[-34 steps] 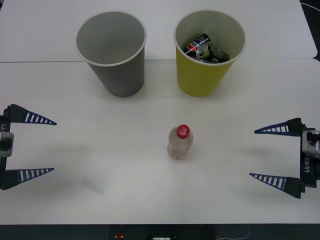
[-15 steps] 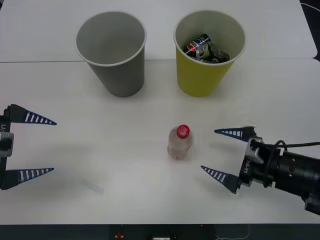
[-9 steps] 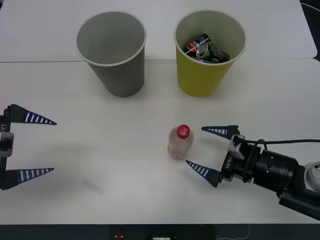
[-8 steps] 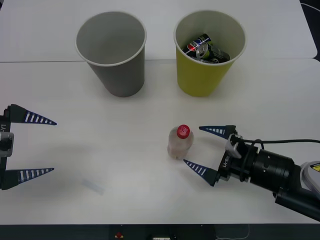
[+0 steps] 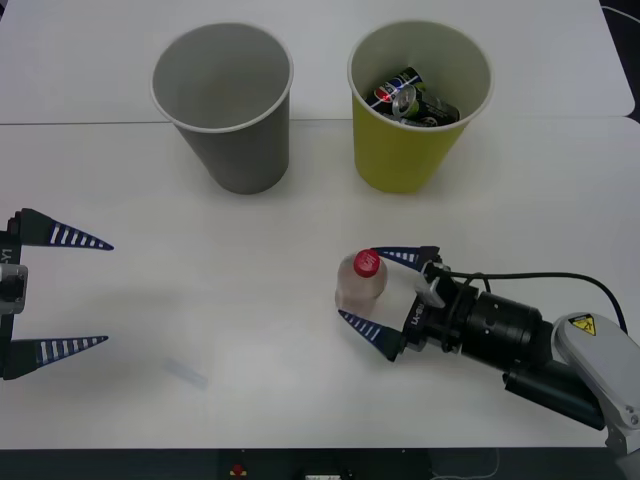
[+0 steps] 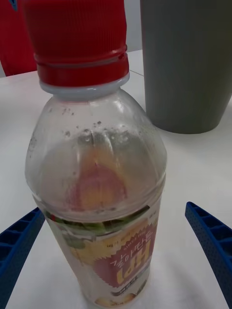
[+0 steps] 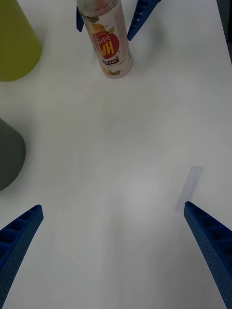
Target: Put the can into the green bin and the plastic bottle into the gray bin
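The plastic bottle (image 5: 358,288) stands upright at the table's middle front, with a red cap and a yellow-and-white label. My right gripper (image 5: 357,284) is open, one blue finger on each side of the bottle; the right wrist view shows the bottle (image 6: 96,174) between the spread fingers (image 6: 19,241) with gaps on both sides. The green bin (image 5: 405,160) at the back right holds several cans. The gray bin (image 5: 245,150) stands to its left. My left gripper (image 5: 105,293) waits open at the left edge; its wrist view shows the bottle (image 7: 107,43) farther off.
A small clear strip of tape (image 5: 187,373) lies on the white table near the front left, also seen as the strip (image 7: 189,188) in the left wrist view. A seam (image 5: 80,123) crosses the table behind the bins. Open table lies between the left gripper and the bottle.
The right arm has swept left from the table's right edge to the bottle, so its open fingers now flank it. The left arm, the bottle and the bins have not moved.
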